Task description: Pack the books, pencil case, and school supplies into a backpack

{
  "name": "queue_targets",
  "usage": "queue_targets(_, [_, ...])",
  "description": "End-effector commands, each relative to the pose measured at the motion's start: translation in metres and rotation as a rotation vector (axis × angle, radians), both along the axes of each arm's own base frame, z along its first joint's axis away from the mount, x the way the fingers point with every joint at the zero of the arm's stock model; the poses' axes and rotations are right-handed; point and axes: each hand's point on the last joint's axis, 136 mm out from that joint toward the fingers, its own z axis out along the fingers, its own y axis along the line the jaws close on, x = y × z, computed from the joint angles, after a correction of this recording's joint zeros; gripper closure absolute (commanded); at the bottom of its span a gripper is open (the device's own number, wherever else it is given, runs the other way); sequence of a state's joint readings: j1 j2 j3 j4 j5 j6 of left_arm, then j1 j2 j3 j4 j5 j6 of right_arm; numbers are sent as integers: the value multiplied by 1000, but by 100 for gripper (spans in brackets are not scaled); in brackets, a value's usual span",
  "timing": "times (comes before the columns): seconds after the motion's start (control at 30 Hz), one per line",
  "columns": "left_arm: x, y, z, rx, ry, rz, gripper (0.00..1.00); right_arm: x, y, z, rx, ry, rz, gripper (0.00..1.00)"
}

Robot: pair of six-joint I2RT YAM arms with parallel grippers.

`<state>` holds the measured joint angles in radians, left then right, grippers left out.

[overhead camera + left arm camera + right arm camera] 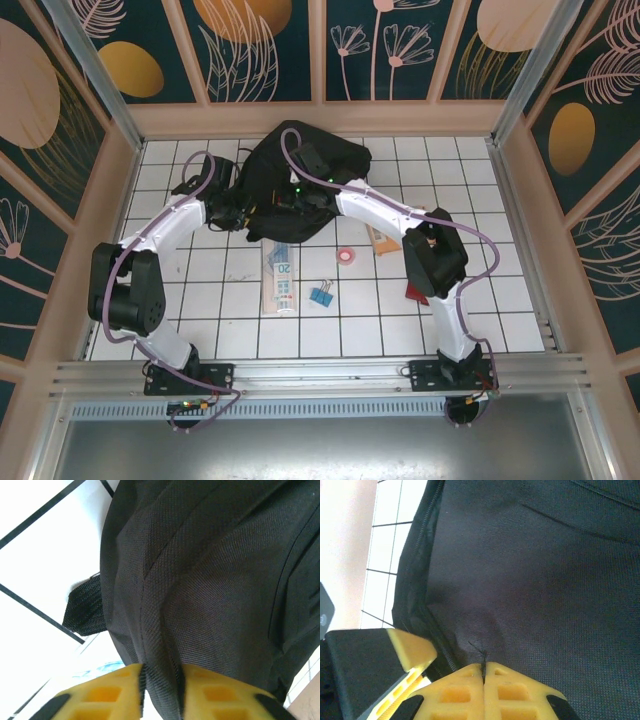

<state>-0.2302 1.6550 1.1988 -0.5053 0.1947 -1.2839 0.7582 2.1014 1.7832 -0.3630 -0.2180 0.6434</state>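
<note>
With left hand grasping a fabric fold of the backpack and right hand clenched beside its zip seam, pull apart evenly to widen the opening.

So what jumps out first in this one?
The black backpack, far centre, with the left gripper pinching a fold of its fabric and the right gripper shut against it. Nearer, the pencil case, blue binder clip and pink disc lie unpacked on the white tiled table.
</note>
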Motion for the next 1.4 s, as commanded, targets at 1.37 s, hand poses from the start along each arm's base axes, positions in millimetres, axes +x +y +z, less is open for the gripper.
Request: queue_targets(1.37, [3, 49, 14, 132, -62, -4, 100, 27, -164, 12, -232, -149, -230, 100])
